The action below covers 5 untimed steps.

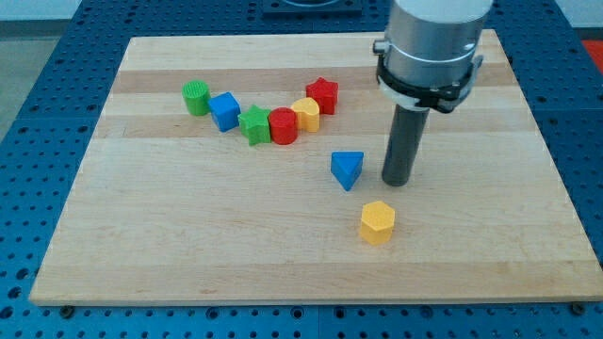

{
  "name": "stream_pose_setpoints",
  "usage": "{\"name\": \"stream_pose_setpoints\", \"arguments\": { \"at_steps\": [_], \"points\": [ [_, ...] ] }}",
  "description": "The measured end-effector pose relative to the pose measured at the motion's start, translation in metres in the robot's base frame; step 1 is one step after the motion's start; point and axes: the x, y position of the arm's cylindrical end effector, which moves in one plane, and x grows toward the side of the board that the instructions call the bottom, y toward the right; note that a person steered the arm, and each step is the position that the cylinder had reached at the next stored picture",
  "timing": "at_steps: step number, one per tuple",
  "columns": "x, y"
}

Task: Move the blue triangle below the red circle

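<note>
The blue triangle (347,169) lies near the middle of the board, below and to the right of the red circle (283,125). My tip (397,181) rests on the board just to the right of the blue triangle, a small gap between them. The red circle sits in a curved row of blocks in the upper part of the board.
The row holds a green cylinder (196,97), a blue cube (224,110), a green star (254,124), a yellow block (306,114) and a red star (322,94). A yellow hexagon (377,222) lies below the tip and triangle.
</note>
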Motion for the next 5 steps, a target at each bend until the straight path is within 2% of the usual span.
{"name": "stream_pose_setpoints", "arguments": {
  "at_steps": [2, 4, 5],
  "points": [
    [0.000, -0.027],
    [0.000, -0.094],
    [0.000, -0.063]
  ]
}}
